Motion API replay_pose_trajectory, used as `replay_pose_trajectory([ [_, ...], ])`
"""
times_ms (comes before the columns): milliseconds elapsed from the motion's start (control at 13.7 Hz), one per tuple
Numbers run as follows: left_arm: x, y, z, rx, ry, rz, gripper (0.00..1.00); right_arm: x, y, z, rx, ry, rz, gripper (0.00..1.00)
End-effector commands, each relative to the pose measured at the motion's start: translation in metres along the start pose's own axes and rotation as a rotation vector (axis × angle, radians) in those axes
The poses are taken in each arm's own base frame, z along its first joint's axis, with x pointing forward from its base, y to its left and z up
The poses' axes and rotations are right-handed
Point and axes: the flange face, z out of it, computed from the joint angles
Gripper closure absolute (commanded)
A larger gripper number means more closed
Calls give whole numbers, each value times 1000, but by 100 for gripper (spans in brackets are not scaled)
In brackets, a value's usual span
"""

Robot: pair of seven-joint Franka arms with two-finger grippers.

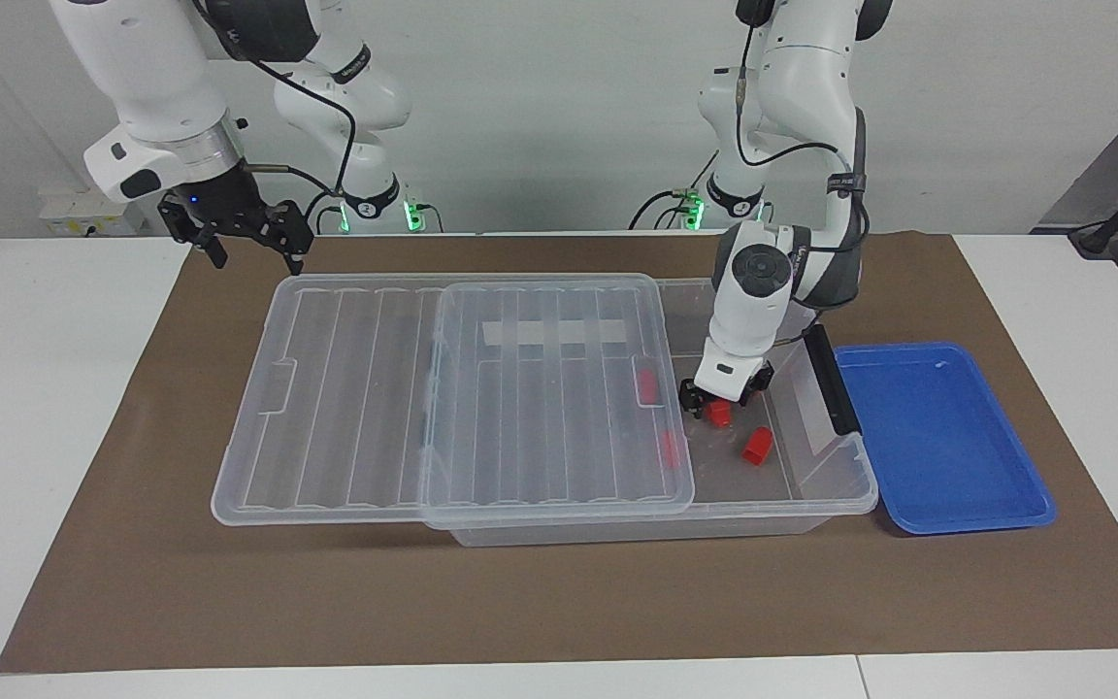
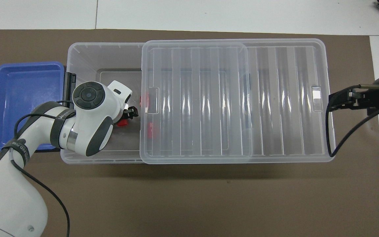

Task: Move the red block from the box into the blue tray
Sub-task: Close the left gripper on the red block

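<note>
A robotics lab. Two white robot arms [image 1: 772,291] stand on bases with green indicator lights against a plain pale wall, cables trailing from them. They work at a white table [image 1: 35,388] covered by a brown mat [image 1: 559,602]. On the mat sit a clear plastic box [image 1: 772,485] and a blue tray [image 1: 937,437], laid out like a test setup.
</note>
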Motion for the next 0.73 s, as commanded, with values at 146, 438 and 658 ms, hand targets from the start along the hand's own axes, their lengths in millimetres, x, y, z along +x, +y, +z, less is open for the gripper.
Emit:
replay_pose_trajectory([
  [146, -7, -4, -4, 5, 20, 5, 70, -6, 7, 0, -4, 2, 24, 0],
  [438, -3, -11, -8, 25, -7, 6, 100, -6, 8, 0, -4, 2, 26, 0],
  [658, 12, -25, -66, 44, -34, -34, 100, -6, 8, 0, -4, 2, 26, 0],
])
